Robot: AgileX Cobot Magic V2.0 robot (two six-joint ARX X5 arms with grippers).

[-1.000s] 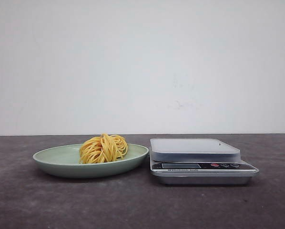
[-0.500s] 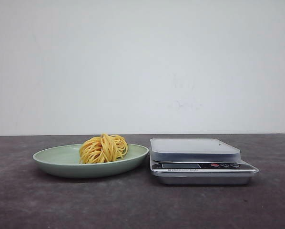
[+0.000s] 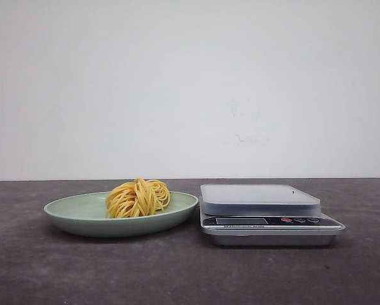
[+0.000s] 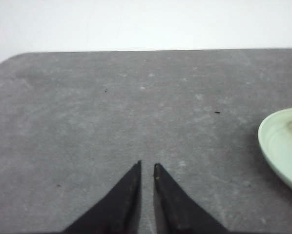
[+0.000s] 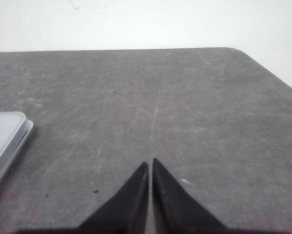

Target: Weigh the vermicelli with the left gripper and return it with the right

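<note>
front: vermicelli (image 3: 138, 198) is seen on the plate (image 3: 69, 213) left of bench centre, scale (image 3: 266, 216) bare; nothing weighed yet. l wrist: left gripper (image 4: 147, 166) nearly closed, empty. r wrist: right gripper (image 5: 150, 162) closed, empty.

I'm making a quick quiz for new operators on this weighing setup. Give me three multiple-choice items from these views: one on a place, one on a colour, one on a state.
1. Where is the vermicelli?
A. On the scale
B. On the plate
C. On the bare table

2. What colour is the plate?
A. Pale green
B. Red
C. Black

3. How does the left hand stand?
A. Clamped on the noodles
B. Spread wide
C. Fingers nearly together, holding nothing

Answers:
1. B, the noodle nest lies on the plate, left of the scale, whose platform is bare.
2. A, the front view shows a pale green rim.
3. C, the left wrist view shows only a thin gap between the fingertips, over bare table.
</note>
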